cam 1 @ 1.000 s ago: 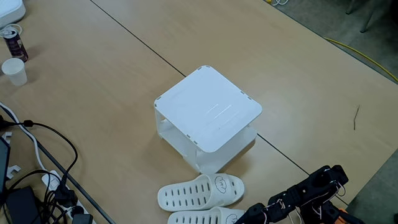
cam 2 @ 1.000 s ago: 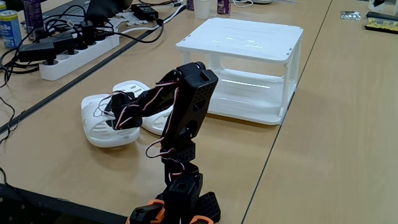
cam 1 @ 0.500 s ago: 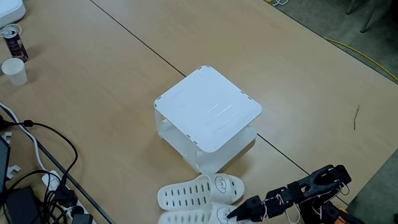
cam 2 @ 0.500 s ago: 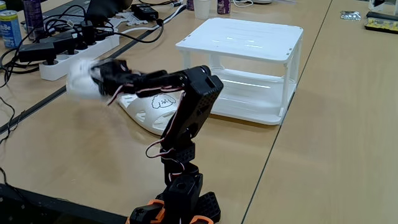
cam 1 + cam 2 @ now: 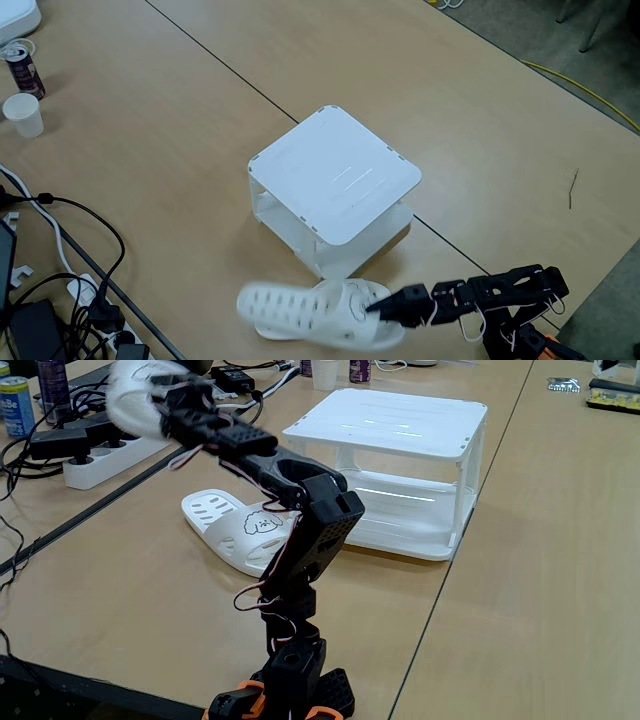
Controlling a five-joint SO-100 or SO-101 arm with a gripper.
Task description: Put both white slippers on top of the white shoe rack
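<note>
Wood-look table [image 5: 150, 130] w/ seam, cables [image 5: 110, 410] at edge.

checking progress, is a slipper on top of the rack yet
No, the rack top is bare; one slipper lies on the table, the other is held up.

Blur, overlap and frame edges

In one fixed view the lifted slipper [image 5: 290, 310] [image 5: 135, 400] is smeared by motion, so its holes and how the gripper [image 5: 375, 308] grips it cannot be made out. In the other fixed view it covers most of the second slipper [image 5: 345, 338]. The arm's base [image 5: 285, 695] is cut off by the bottom edge.
</note>
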